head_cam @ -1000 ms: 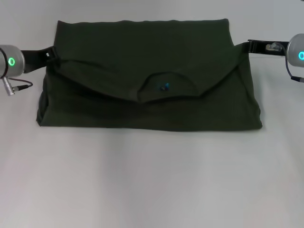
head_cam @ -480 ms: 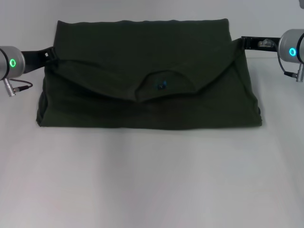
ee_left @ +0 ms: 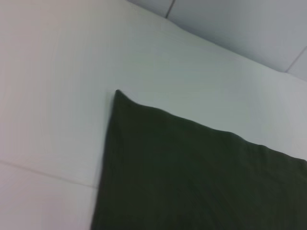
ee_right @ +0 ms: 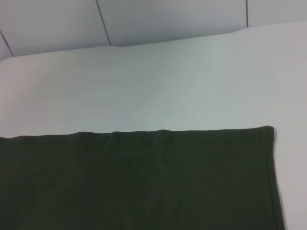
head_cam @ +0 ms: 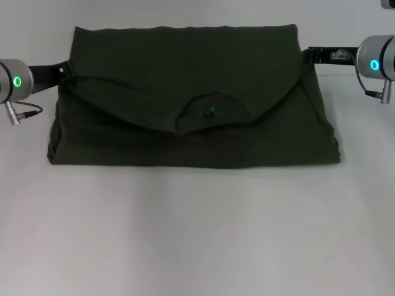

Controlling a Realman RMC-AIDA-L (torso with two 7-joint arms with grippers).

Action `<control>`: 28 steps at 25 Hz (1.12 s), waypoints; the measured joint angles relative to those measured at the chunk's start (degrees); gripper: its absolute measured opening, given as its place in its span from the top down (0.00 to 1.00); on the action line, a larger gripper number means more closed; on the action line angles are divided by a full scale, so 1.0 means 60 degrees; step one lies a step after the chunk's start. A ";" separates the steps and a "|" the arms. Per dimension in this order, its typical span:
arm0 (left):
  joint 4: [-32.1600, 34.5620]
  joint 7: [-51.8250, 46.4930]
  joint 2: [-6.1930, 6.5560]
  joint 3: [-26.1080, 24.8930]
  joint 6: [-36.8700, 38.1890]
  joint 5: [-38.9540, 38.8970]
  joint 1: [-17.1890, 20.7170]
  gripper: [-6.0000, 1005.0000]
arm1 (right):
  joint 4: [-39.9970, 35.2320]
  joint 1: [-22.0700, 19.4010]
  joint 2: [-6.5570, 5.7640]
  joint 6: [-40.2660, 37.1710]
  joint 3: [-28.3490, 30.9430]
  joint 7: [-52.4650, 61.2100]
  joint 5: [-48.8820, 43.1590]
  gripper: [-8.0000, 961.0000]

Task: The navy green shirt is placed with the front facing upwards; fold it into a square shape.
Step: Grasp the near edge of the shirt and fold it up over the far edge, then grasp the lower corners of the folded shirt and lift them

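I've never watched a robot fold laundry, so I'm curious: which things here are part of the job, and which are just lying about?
Part of the job:
- navy green shirt, already folded over, collar showing
- left gripper at the shirt's left edge
- right gripper at the shirt's right edge

Just there:
- white table under the shirt
- nothing else lying about in these views

Shirt (head_cam: pixel 191 98) on table (head_cam: pixel 197 234), between tools

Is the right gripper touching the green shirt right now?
Yes. In the head view the right gripper ends at the navy green shirt's upper right edge, no gap visible.
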 joint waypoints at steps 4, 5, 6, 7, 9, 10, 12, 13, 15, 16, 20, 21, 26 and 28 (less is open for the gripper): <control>0.0000 0.0174 -0.0009 0.0058 -0.0037 -0.0007 -0.0062 0.96 | 0.0004 -0.0008 -0.0049 -0.0058 -0.0004 0.0311 -0.0122 0.88; -0.0004 0.0174 -0.0013 0.0111 -0.0059 -0.0005 -0.0065 0.95 | 0.0009 -0.0015 -0.0062 -0.0054 -0.0004 0.0327 -0.0184 0.88; -0.0007 0.0171 -0.0016 0.0144 -0.0069 -0.0008 -0.0068 0.93 | 0.0019 -0.0019 -0.0072 -0.0038 -0.0005 0.0344 -0.0278 0.88; -0.0007 0.0148 -0.0021 0.0175 -0.0074 -0.0029 -0.0068 0.91 | 0.0032 -0.0020 -0.0083 -0.0019 -0.0005 0.0356 -0.0368 0.87; 0.0002 0.0114 -0.0028 0.0174 -0.0077 -0.0057 -0.0051 0.88 | 0.0049 -0.0022 -0.0089 0.0009 -0.0004 0.0372 -0.0550 0.87; 0.0016 0.0093 -0.0032 0.0154 -0.0074 -0.0062 -0.0035 0.86 | 0.0053 -0.0023 -0.0089 0.0009 -0.0005 0.0373 -0.0609 0.86; 0.0054 0.0072 -0.0039 0.0127 -0.0055 -0.0070 -0.0005 0.83 | 0.0054 -0.0044 -0.0088 -0.0013 0.0033 0.0379 -0.0652 0.81; 0.0078 0.0068 -0.0044 0.0100 -0.0038 -0.0089 0.0022 0.81 | 0.0048 -0.0073 -0.0088 -0.0053 0.0065 0.0429 -0.0642 0.76; 0.0171 0.0065 -0.0063 0.0039 0.0001 -0.0164 0.0115 0.76 | -0.0039 -0.0200 -0.0112 -0.0230 0.0164 0.0711 -0.0612 0.66; 0.0304 0.0069 -0.0089 0.0020 0.0095 -0.0301 0.0236 0.72 | -0.0145 -0.0315 -0.0138 -0.0441 0.0261 0.0921 -0.0584 0.61; 0.1048 0.0324 -0.0136 0.0062 0.0961 -0.1387 0.0973 0.58 | -0.0916 -0.1145 -0.0184 -0.1924 0.0873 0.1042 0.0168 0.42; 0.1142 0.0463 -0.0131 0.0064 0.1236 -0.1687 0.1134 0.53 | -0.1118 -0.1409 -0.0183 -0.2348 0.0944 0.0927 0.0536 0.37; 0.1439 0.1601 -0.0003 0.0011 0.3163 -0.3080 0.2145 0.32 | -0.1516 -0.2916 -0.0372 -0.4644 0.1008 0.0124 0.2676 0.38; 0.1463 0.2403 0.0005 -0.0029 0.3630 -0.3255 0.2462 0.28 | -0.1346 -0.3341 -0.0534 -0.5567 0.1061 -0.0041 0.3099 0.38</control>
